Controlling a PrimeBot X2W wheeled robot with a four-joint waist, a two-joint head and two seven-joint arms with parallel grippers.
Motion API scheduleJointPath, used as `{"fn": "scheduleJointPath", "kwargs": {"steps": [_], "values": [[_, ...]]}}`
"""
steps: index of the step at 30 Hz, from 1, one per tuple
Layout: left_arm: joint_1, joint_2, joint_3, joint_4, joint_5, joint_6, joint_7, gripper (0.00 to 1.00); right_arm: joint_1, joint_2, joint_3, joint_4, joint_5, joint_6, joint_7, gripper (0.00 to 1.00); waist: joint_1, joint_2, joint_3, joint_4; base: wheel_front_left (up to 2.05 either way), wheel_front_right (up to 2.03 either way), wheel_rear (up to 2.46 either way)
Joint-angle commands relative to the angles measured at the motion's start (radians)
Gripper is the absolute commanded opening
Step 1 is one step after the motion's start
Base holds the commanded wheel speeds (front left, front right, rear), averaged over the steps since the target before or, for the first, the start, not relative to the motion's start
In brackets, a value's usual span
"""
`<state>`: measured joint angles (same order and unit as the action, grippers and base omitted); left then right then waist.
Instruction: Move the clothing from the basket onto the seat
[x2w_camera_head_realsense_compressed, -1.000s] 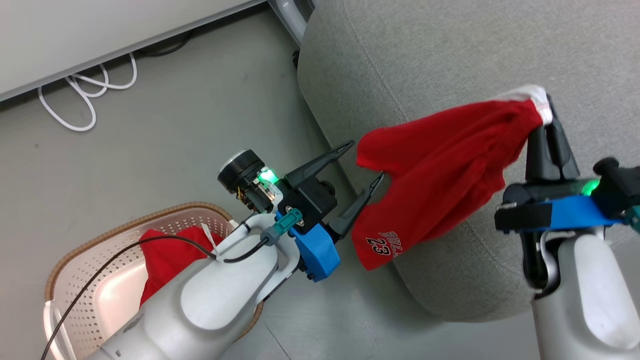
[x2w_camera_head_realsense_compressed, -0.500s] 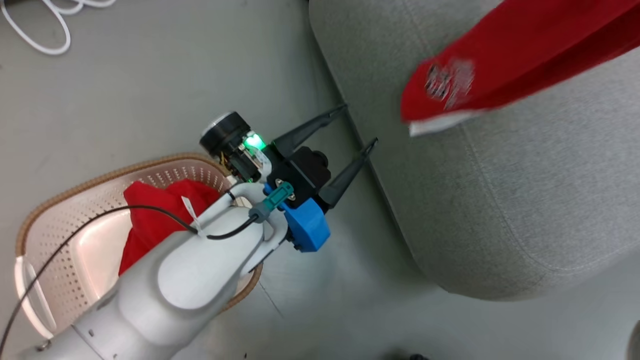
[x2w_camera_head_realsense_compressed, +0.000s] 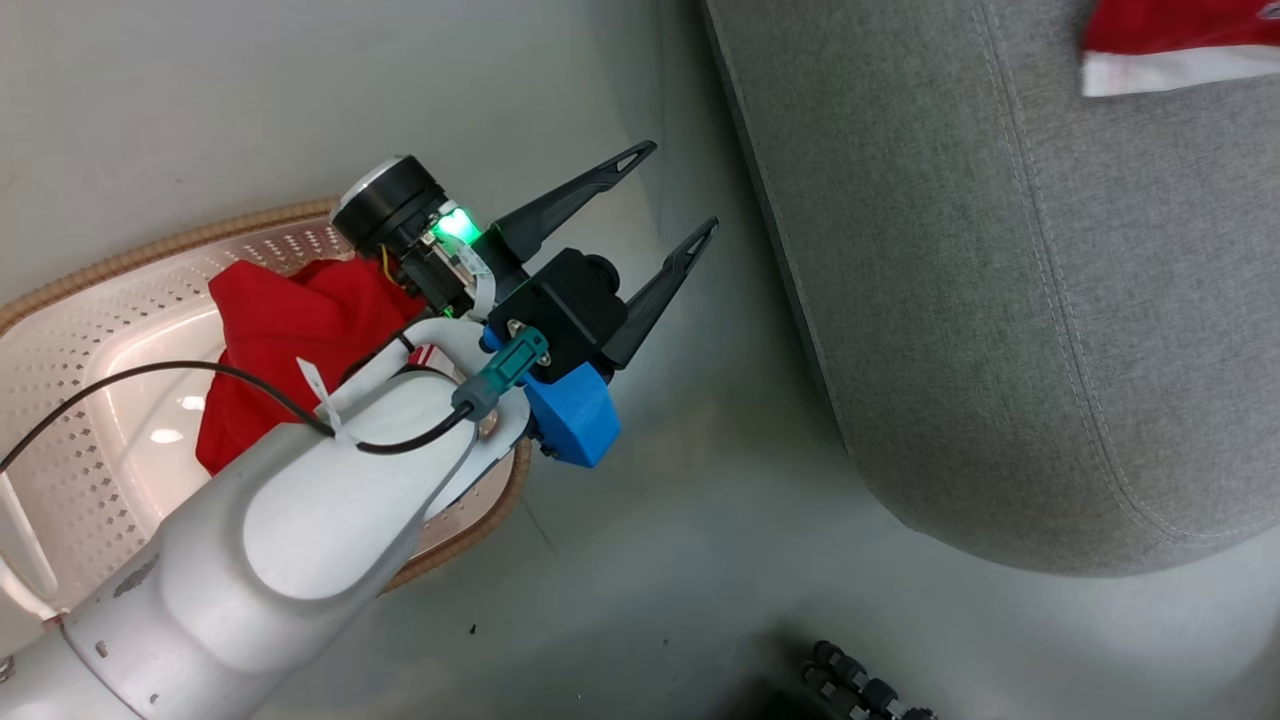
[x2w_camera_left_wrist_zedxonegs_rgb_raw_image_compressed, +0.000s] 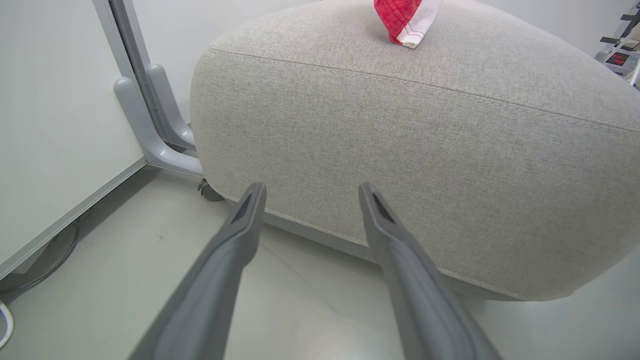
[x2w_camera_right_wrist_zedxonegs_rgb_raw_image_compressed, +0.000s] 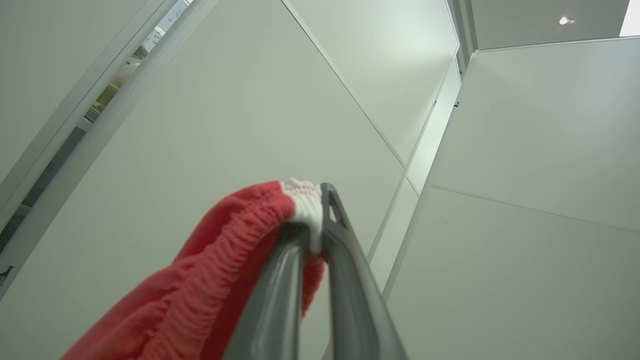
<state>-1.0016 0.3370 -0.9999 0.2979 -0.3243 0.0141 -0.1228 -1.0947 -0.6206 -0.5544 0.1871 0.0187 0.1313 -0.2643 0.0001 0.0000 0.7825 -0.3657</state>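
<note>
one red garment (x2w_camera_head_realsense_compressed: 270, 330) lies crumpled in the cream perforated basket (x2w_camera_head_realsense_compressed: 90, 330), brown-rimmed, standing on the floor beside the grey woven seat (x2w_camera_head_realsense_compressed: 1000, 300). second red garment (x2w_camera_head_realsense_compressed: 1170, 25) hangs over the seat's top, white-trimmed hem lowest; contact with the seat cannot be determined.

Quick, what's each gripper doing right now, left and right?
Left gripper: open, holding nothing.
Right gripper: shut on the red garment at its white-trimmed edge.
</note>
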Motion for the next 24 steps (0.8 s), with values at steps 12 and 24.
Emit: {"fn": "scheduleJointPath", "kwargs": {"steps": [12, 24], "values": [[-0.033, 0.024, -0.002, -0.069, 0.008, 0.013, 0.031, 1.00, 0.109, 0.168, -0.002, 0.109, -0.059, -0.001, 0.000, 0.00, -0.0001, 0.0000, 0.064, 0.006, 0.00, 0.00, 0.00], [-0.033, 0.033, -0.011, -0.078, 0.000, 0.022, 0.030, 1.00, 0.212, 0.324, -0.014, 0.270, -0.110, -0.001, 0.000, 0.00, -0.0001, 0.0000, 0.084, 0.032, 0.00, 0.00, 0.00]]}}
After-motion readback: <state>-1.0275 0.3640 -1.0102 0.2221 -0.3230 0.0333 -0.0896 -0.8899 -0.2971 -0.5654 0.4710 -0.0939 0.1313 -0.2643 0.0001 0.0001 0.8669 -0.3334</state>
